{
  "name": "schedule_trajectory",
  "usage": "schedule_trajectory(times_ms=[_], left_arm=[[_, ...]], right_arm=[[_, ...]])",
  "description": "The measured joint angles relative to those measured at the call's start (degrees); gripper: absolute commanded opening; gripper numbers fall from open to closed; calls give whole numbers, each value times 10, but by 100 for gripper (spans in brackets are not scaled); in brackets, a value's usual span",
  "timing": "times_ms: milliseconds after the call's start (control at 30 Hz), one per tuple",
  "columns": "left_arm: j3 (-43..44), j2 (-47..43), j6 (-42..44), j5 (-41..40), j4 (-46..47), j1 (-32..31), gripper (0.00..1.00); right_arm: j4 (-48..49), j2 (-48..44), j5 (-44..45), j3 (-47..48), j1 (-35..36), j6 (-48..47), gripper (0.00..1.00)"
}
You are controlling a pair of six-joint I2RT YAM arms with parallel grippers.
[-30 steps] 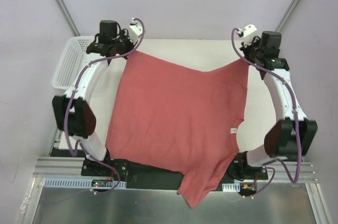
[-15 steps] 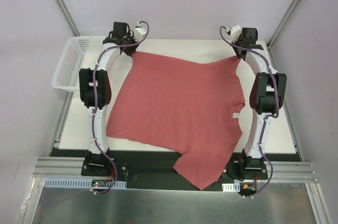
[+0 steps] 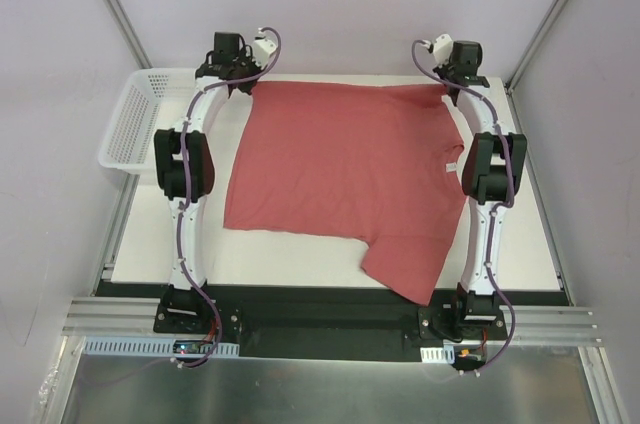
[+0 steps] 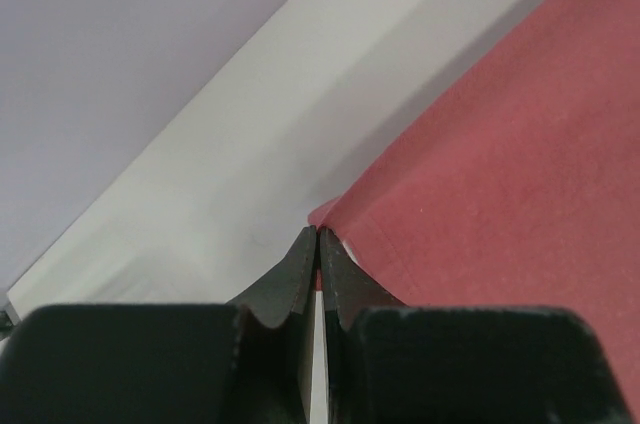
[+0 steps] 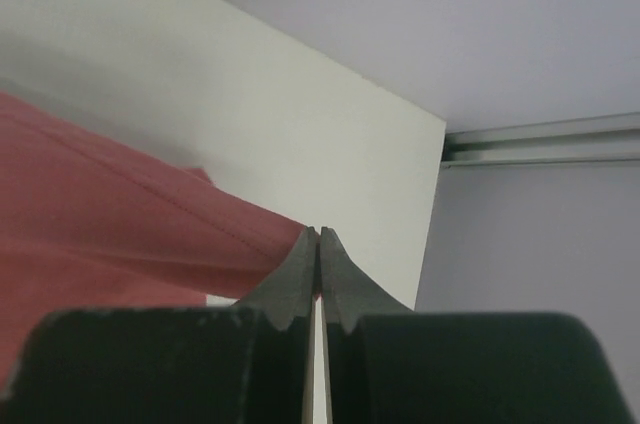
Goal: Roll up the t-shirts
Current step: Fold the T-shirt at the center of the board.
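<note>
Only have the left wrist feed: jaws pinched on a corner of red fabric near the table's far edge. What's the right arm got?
Observer: The right gripper is shut on the t-shirt at its other far corner, on the far right of the table.
Operator: Shirt lying flat?
Observer: Mostly spread flat. One sleeve trails toward the arm bases, and its tip hangs past the table's near edge.
Operator: Anything else in the workspace?
Observer: A white perforated basket sits off the table's left edge, apart from the shirt.
</note>
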Motion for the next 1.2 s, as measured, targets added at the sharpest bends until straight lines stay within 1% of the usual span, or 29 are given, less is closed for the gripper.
schedule_trajectory(times_ms=[133,333,500,733,933,1200], left_arm=[[-20,-4,8,12,6,0,0],[-95,-35,37,31,6,0,0],[-148,-72,72,38,6,2,0],[-196,-122,129,51,7,7,0],[-221,-134,170,52,8,8,0],[-272,-150,211,46,7,12,0]], right_arm=[[0,-33,7,-80,3,-14,1],[-23,-124,7,-207,7,-25,1],[-35,-190,7,-246,7,-25,1],[-56,-264,4,-307,7,-17,1],[-90,-308,3,-376,13,-7,1],[-130,-355,-1,-421,19,1,1]])
